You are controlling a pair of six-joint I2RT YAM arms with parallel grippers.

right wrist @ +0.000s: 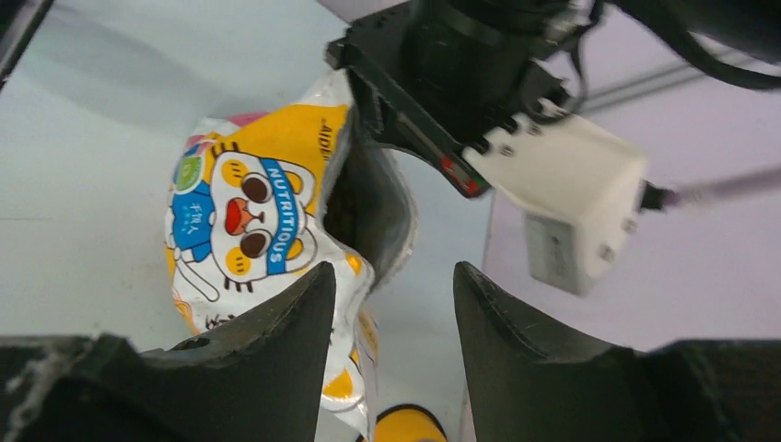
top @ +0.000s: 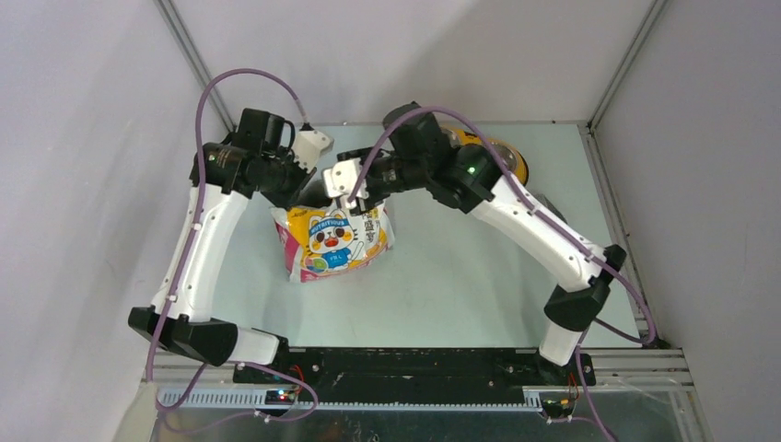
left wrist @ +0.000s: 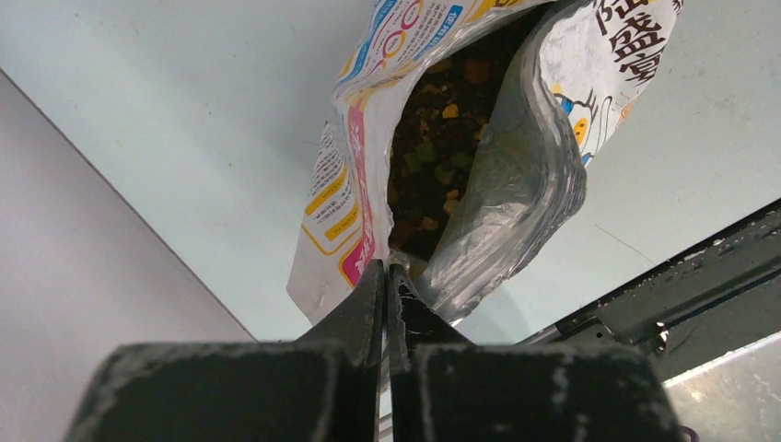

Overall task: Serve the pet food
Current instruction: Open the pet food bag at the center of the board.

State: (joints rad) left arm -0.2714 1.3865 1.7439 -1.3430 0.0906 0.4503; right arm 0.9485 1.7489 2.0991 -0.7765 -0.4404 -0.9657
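Left claw (left wrist: 385, 287): pressed together, pinching one lip of the bag (top: 333, 241) at its open top. This looks meant to anchor that side so the mouth can be pulled wide.

Right claw (right wrist: 387, 304): spread and gripping nothing. The wrist view shows the bag's other lip running down into the gap, close against one finger. It seems lined up to take the opposite side.

Pet food (left wrist: 442, 138): inside the bag. The left wrist view shows brown, tan and greenish bits down the open mouth. None can be seen on the desk (top: 460, 295).

Bag position: in the left half of the desk, about midway between the near and far edges. The cat print faces the near edge, the mouth points up, and the top is lifted by the pinch.

Feeder (top: 509, 161): yellow, by the far edge and right of centre. It is mostly hidden behind the right arm and stands well apart from the bag.

Step in hand: I judge it to be opening and steadying the bag, with serving not yet begun.

Next need: probably a second grip on the free lip before any tilt or carry toward the feeder.

Risk: the film looks glossy and limp. A one-sided hold could let the mouth fold shut, or spill kibble if the bag is tipped.
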